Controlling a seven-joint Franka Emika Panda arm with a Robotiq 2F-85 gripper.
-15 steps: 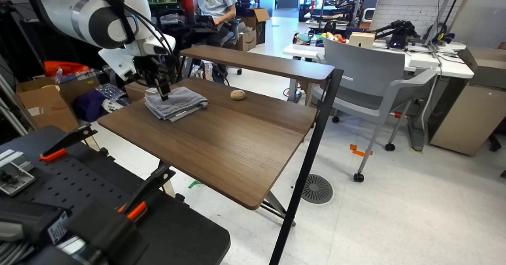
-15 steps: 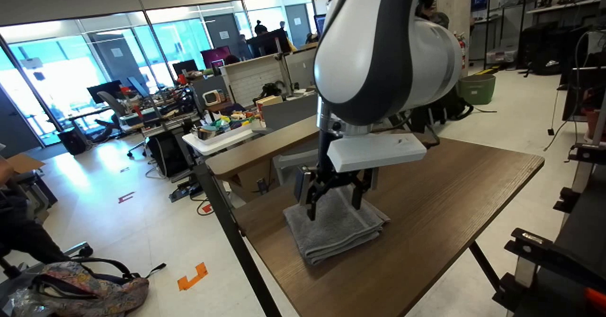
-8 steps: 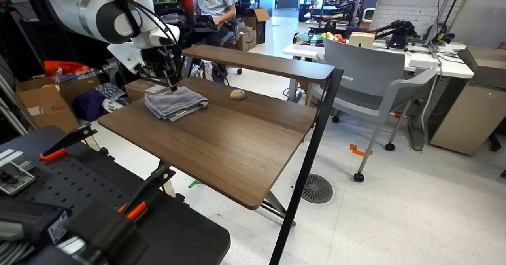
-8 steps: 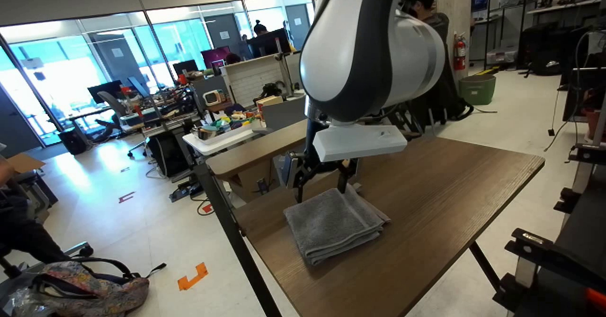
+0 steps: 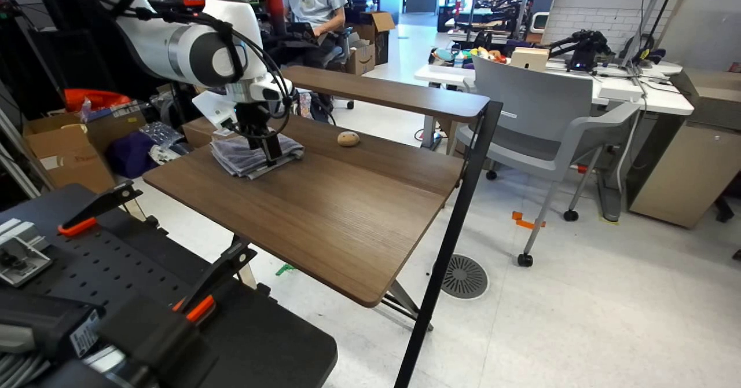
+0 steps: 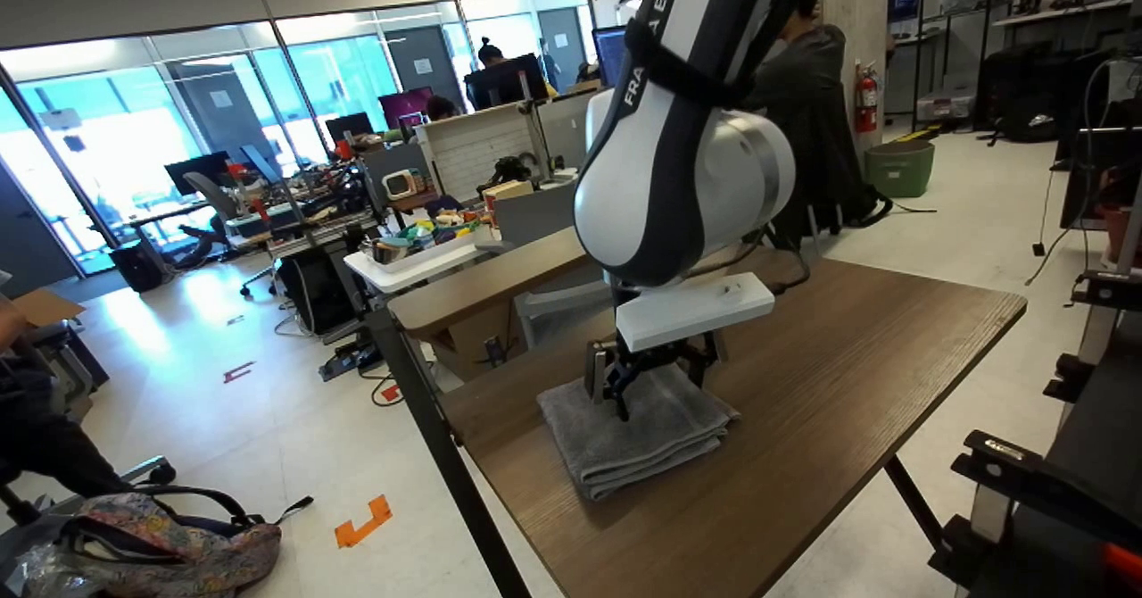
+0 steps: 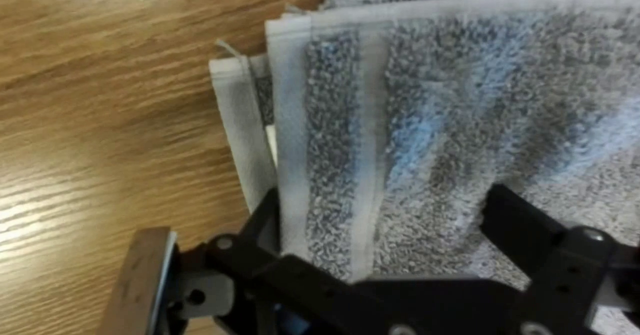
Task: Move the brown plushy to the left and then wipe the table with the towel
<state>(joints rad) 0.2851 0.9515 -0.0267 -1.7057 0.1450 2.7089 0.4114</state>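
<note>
Jaws stand wide apart, with no cloth pinched between them. The gripper (image 7: 384, 207) is right at the towel (image 7: 450, 115), and its fingers (image 7: 520, 220) point down at the cloth: 1 is by the pale striped edge at the left of the wrist view, and its partner is well in over the fuzzy part. I cannot tell if the tips press on the cloth or stop just above it.

The towel lies folded on the table (image 5: 347, 202), in a pile of layers that do not line up. At the striped edge a lower layer peeks out past the top layer. In an exterior view, the brown plushy (image 5: 348, 139) sits on the table too, well apart from the towel, near the edge by the raised shelf (image 5: 376, 91).

I think the job now is to grab the towel for the wipe. It should be light, soft and floppy, and it won't break. Its fuzz should not be slippery. A good place to hold looks like the striped edge plus a bit of the fuzzy part, so the cloth can bunch up into a fat ridge. Going low should help catch the under layers too. If only the top layer gets caught, the fold could come undone. The brown plushy looks soft and light; a gentle hug around its middle would do.
</note>
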